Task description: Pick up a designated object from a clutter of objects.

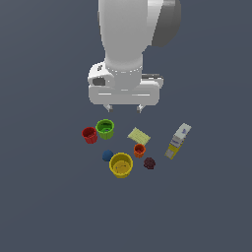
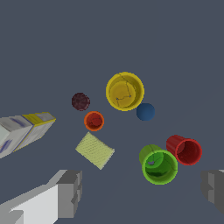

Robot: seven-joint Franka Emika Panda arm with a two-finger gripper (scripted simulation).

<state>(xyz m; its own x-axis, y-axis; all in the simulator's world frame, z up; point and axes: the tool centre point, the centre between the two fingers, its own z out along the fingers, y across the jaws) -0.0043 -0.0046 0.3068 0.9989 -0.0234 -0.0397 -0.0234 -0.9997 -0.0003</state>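
The small red ribbed cup [image 1: 89, 135] stands upright at the exterior view's left end of the clutter, touching or nearly touching the green cup [image 1: 105, 129]. In the wrist view the red cup [image 2: 185, 150] sits beside the green cup [image 2: 159, 165]. My gripper [image 1: 124, 107] hangs above and behind the clutter, open and empty, its fingers spread wide. In the wrist view the fingers [image 2: 70, 192] show at the two lower corners, the gripper [image 2: 142, 190] empty.
A yellow cup [image 1: 121, 165], a blue ball [image 1: 107, 155], a small orange-red cup [image 1: 139, 150], a dark-purple lump [image 1: 149, 163], a pale-yellow pad [image 1: 139, 136] and a yellow-white box [image 1: 177, 141] lie on the grey floor [image 1: 49, 197].
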